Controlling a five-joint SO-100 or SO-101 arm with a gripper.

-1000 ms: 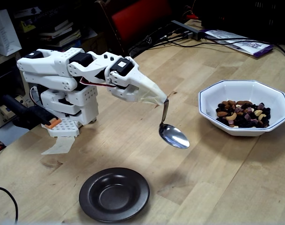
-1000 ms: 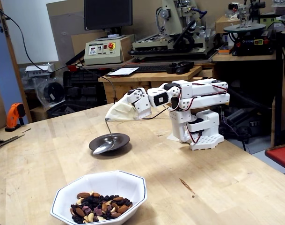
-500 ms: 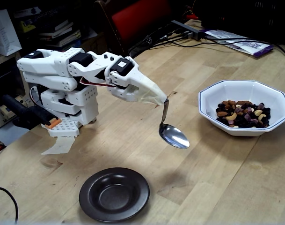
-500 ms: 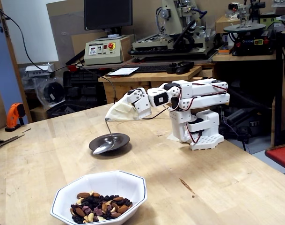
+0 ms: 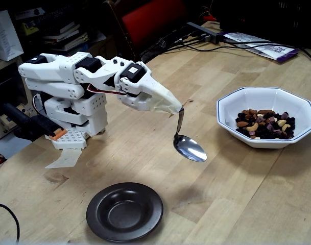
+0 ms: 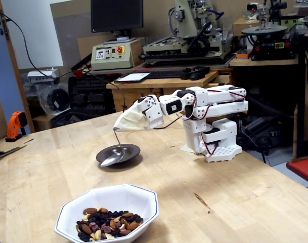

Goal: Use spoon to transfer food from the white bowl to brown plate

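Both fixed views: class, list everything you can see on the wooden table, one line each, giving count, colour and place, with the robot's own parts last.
white bowl: one, white with a blue rim line, on the table right of the arm in a fixed view.
food: one heap, tan, dark and purple, inside the white bowl.
brown plate: one, dark brown, empty, near the front edge.
spoon: one, silver, empty, hanging above the table between bowl and plate.
papers: a few, white and purple, far corner.
arm: one, white, folded low.
tool: one, taped whitish, holding the spoon's handle.
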